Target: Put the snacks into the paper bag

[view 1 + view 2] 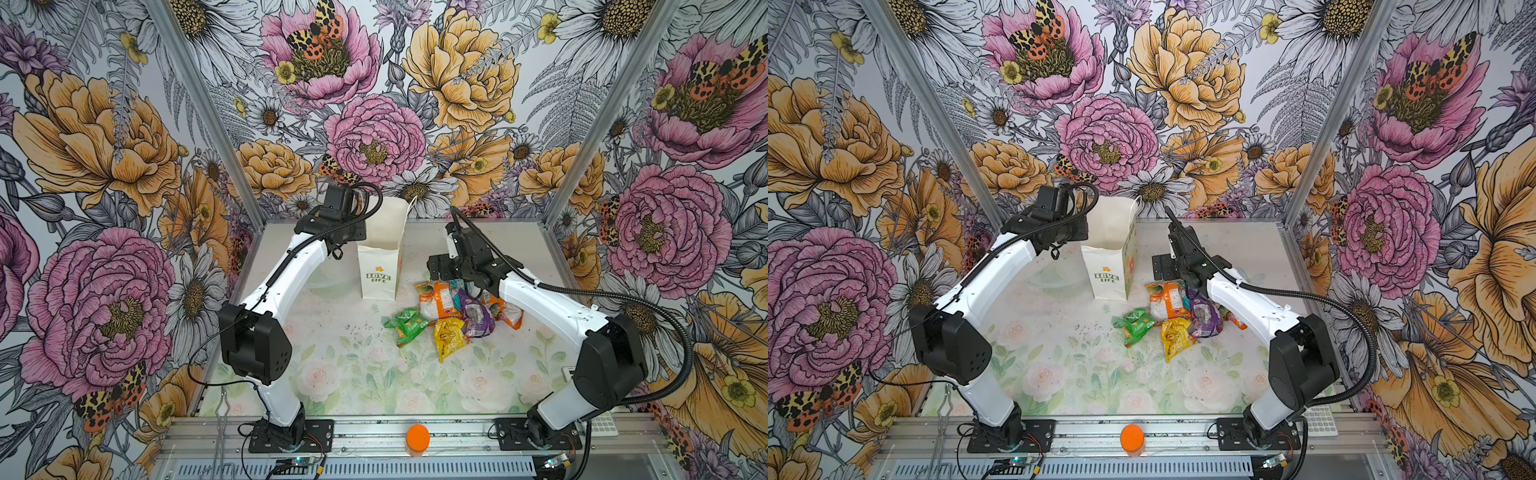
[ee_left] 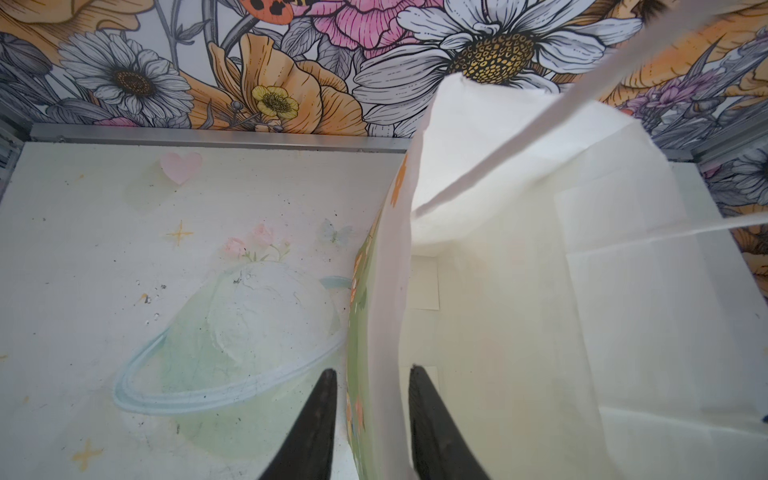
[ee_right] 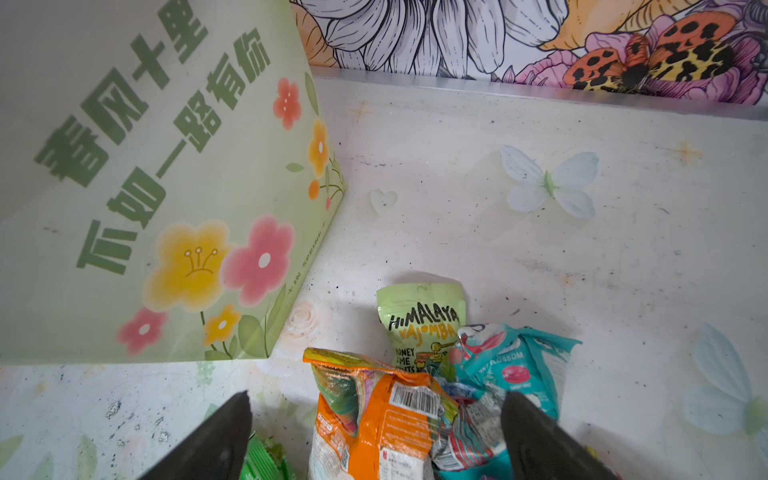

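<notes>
Left gripper is straddling one flowered wall of the paper bag, with one finger inside and one outside. Its jaws are narrowly parted and not visibly pinching the paper. Right gripper is hovering with jaws spread wide, holding nothing, just above the snacks. These are lying heaped on the table just beside the bag's opposite flowered face. An orange-and-white packet, a teal packet and a pale green packet are lying nearest those jaws, while a green packet and a yellow packet are sprawling farther from them. The bag is standing upright and open, showing only bare floor inside. By the look of it, no packet is going in yet and all are waiting to be bagged.
</notes>
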`<state>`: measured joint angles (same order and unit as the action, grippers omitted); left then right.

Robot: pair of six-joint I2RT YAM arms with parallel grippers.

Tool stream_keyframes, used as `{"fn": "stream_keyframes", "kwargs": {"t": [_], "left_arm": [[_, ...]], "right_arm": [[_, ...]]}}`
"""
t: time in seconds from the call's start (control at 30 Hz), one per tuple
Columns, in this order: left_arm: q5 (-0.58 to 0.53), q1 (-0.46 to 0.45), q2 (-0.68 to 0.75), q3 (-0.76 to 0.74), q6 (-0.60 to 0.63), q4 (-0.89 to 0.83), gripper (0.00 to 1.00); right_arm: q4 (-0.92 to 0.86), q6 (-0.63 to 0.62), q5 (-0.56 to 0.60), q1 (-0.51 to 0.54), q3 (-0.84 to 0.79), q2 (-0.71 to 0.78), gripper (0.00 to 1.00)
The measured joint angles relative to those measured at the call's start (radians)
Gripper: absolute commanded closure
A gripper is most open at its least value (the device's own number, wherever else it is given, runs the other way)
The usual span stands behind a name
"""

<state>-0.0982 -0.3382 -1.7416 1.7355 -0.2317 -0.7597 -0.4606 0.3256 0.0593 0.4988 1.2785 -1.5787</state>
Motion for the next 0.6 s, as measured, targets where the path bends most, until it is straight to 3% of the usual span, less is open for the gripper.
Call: {"fn": "stream_keyframes", "kwargs": {"t": [0.6], "left_arm": [[0.001, 0.0, -0.009, 0.026, 0.0, -0.003, 0.86]], "right_arm": [[0.0, 0.0, 0.0, 0.0, -0.001, 0.0, 0.05]]}}
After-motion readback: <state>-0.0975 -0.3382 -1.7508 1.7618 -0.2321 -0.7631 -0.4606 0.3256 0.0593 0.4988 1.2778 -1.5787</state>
